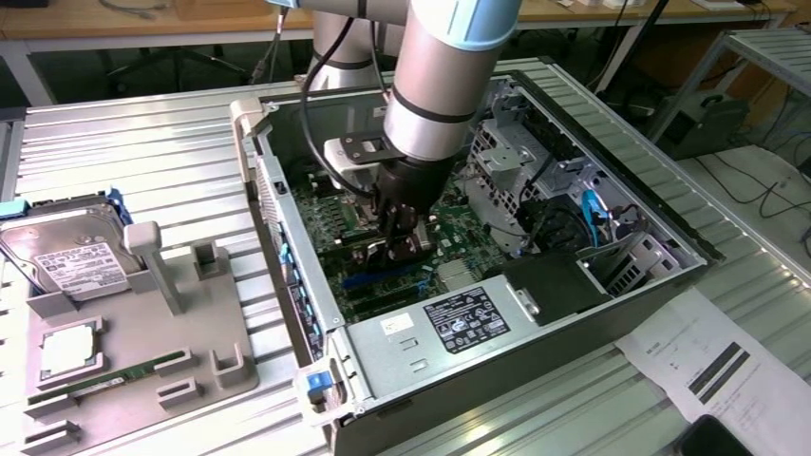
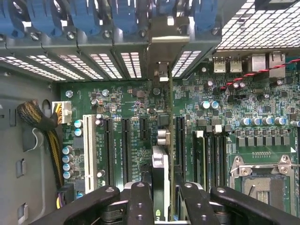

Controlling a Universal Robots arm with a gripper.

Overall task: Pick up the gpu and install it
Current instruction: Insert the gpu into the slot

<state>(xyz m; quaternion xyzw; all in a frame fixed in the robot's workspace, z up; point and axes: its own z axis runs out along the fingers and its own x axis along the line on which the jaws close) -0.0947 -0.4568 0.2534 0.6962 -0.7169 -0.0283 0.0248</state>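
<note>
Gripper (image 2: pixel 164 200) pinching gpu (image 2: pixel 160 171) edge-on over motherboard (image 2: pixel 131 89) slots in wrist view; exterior view adds arm (image 1: pixel 443 85) down inside PC case (image 1: pixel 273 204).

light: bright | glare: ribbed table (image 1: pixel 140 138), vent grille (image 2: pixel 262 26) | shadow: beneath arm (image 1: pixel 443 85) | motherboard (image 2: pixel 136 108): evenly lit

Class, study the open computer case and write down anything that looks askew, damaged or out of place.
Nothing stands out. The gpu stands upright and edge-on, gripped in the pincer over the motherboard. It runs parallel to the expansion slots and is not tilted. No broken or spilled parts show.
</note>
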